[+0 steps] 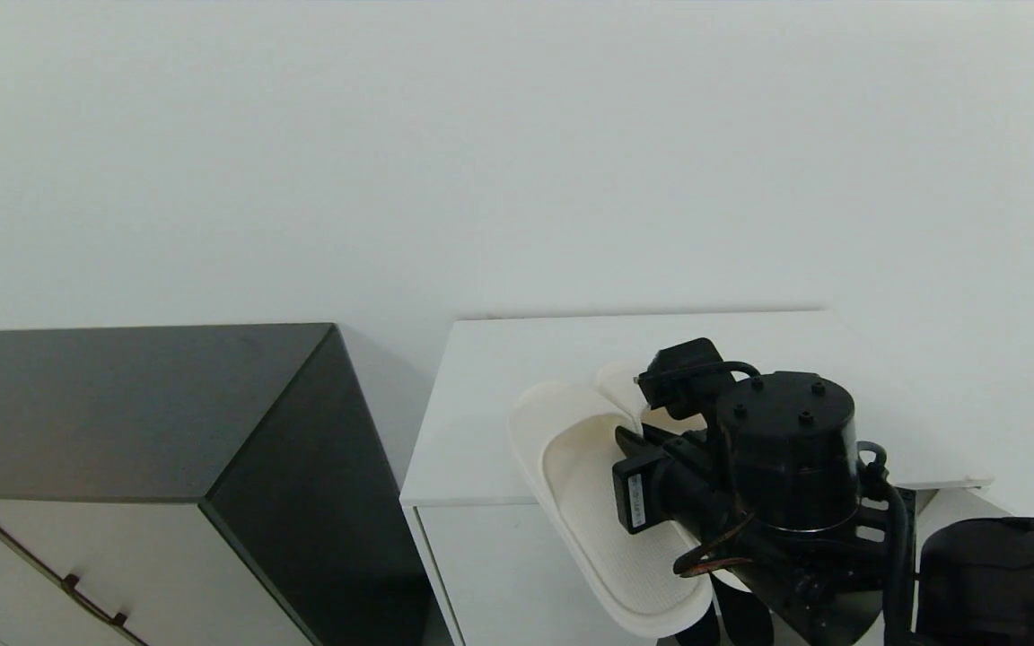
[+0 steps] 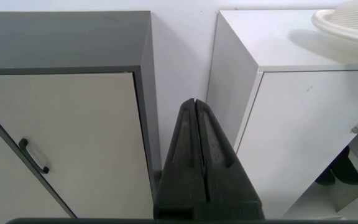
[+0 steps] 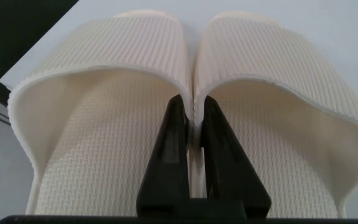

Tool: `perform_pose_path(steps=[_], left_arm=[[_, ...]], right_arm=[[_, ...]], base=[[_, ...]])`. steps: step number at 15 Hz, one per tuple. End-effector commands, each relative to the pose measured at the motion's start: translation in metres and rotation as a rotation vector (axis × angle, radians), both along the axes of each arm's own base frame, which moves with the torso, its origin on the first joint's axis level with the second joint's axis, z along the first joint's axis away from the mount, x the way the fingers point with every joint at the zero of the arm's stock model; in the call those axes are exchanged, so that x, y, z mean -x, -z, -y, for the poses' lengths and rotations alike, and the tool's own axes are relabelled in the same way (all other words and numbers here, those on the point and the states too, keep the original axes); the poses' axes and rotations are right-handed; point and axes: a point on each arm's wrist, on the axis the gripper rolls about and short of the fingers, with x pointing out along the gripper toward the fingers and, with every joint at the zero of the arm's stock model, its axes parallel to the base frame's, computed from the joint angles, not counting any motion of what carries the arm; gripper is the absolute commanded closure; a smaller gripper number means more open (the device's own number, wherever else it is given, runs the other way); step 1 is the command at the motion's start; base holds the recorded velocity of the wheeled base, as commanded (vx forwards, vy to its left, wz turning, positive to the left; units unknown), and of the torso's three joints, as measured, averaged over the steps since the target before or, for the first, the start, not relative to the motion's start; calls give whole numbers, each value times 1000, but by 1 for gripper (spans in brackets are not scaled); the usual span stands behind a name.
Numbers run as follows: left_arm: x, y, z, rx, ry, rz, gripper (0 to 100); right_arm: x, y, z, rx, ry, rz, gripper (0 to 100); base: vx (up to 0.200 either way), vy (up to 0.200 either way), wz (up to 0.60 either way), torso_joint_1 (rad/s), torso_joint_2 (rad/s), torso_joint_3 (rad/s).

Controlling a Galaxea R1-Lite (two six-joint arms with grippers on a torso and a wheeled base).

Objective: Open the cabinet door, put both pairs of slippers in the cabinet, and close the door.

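I see cream ribbed slippers (image 1: 598, 502) side by side, pinched at inner edges, toes over white cabinet (image 1: 499, 404) top, heels overhanging front edge.

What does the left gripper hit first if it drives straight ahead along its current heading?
Probably the wall: the shut left gripper points into the gap between the dark cabinet and the white cabinet. Depth is unclear; it may graze the white cabinet's side.
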Motion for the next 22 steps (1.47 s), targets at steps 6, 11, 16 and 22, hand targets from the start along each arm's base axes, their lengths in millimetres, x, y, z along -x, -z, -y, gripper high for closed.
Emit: perform_pose_path(steps=[6,11,16,22], left_arm=[[0,0,0,-3,-1,-1,100],[0,0,0,-1,-1,-1,100],[0,0,0,-1,-1,-1,100],[0,0,0,-1,-1,-1,100]], right_arm=[[2,3,0,9,1,2,100],[3,5,-1,14,-8,-2,100],[3,5,-1,13,-7,0,100],[1,3,-1,8,-5,4,100]], base=[[-100,0,0,7,4,0],[-200,0,0,-2,2,2],[-200,0,0,3,2,2],[-67,0,0,2,0,2]])
